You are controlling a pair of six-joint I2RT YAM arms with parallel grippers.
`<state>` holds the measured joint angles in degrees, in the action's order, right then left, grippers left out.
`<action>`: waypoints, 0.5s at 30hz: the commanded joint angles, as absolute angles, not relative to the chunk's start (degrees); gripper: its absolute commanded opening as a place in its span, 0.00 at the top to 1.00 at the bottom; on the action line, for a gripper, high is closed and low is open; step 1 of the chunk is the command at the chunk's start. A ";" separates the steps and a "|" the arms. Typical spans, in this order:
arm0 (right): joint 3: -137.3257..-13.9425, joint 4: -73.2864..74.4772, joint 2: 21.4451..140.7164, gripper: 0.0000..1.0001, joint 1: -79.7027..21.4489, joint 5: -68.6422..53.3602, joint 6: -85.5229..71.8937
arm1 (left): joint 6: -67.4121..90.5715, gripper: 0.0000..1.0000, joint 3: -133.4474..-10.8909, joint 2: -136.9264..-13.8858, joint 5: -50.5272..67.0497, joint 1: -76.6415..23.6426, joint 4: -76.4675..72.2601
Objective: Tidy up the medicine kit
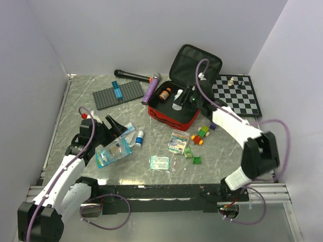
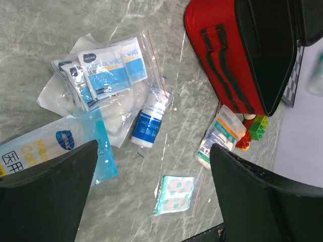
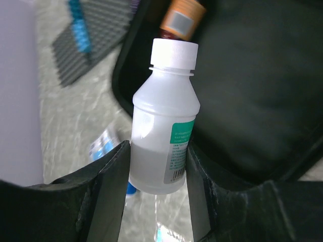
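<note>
The medicine kit (image 1: 170, 117) lies open toward the far edge of the worktop (image 1: 75, 101), right of the middle. Its lid (image 1: 194, 63) is propped up behind it, and a chessboard (image 1: 242, 98) lies just beside it toward the far right corner.

The right jaws are closed on the lower body of a white bottle (image 3: 164, 136), which they hold over the open case. An amber bottle (image 3: 179, 17) with an orange cap lies inside, just beyond it.

The left jaws stand wide apart with nothing between them. They hang over loose supplies toward the near left corner: a bag of wipes (image 2: 101, 70), a small blue-and-white tube (image 2: 149, 123) and a packet of plasters (image 2: 176, 194).

The kit looks light and soft. Its fabric walls would probably give under a push, and the whole case may slide on the smooth worktop rather than stay put. The black strap (image 2: 222, 65) on its red side looks like the surest place to take hold, or else the zip rim, where the fabric seems stiffer. The raised lid is likely to flop if nudged.

The bottle seems a smooth plastic, part-filled and gripped low, so it could tip between the jaws.
</note>
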<state>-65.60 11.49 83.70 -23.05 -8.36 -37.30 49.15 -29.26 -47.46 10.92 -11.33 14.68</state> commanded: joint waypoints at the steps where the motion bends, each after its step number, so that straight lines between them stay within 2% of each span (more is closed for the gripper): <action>1: -70.39 5.36 93.05 0.57 -21.89 -10.73 -44.82 | 48.34 0.03 -30.94 -47.20 11.43 -11.34 14.94; 15: -87.88 9.84 114.69 0.58 -19.95 -4.83 -49.13 | 47.55 0.03 -31.03 -48.60 10.37 -11.25 15.38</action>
<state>-82.32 10.09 111.33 -20.95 -7.03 -46.92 48.71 -29.26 -47.70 10.68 -11.33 15.77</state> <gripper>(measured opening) 0.512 0.966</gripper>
